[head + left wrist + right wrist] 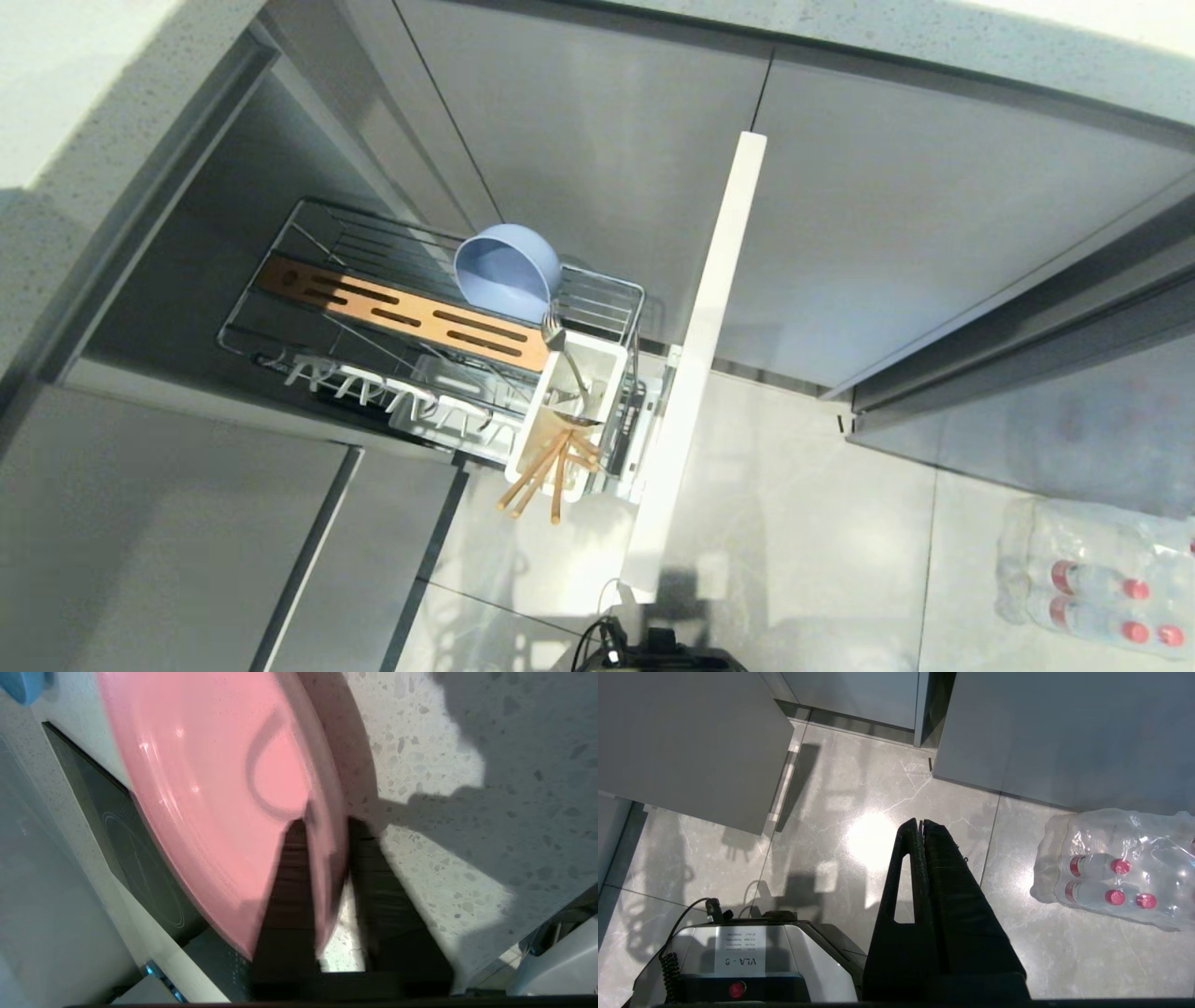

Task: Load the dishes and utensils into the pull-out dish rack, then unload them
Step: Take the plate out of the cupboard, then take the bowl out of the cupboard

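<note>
The left gripper point(327, 835) has its jaws clenched on the pink plate point(210, 788) rim; stiff, glossy, likely slippery, so grip deep.

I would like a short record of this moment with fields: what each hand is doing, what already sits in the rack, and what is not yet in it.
left hand: shut on the rim of the pink plate, above the speckled countertop
right hand: shut, empty, parked over the floor
in the rack: blue bowl tilted on its side; fork and chopsticks in the white utensil cup
not yet in rack: pink plate
</note>
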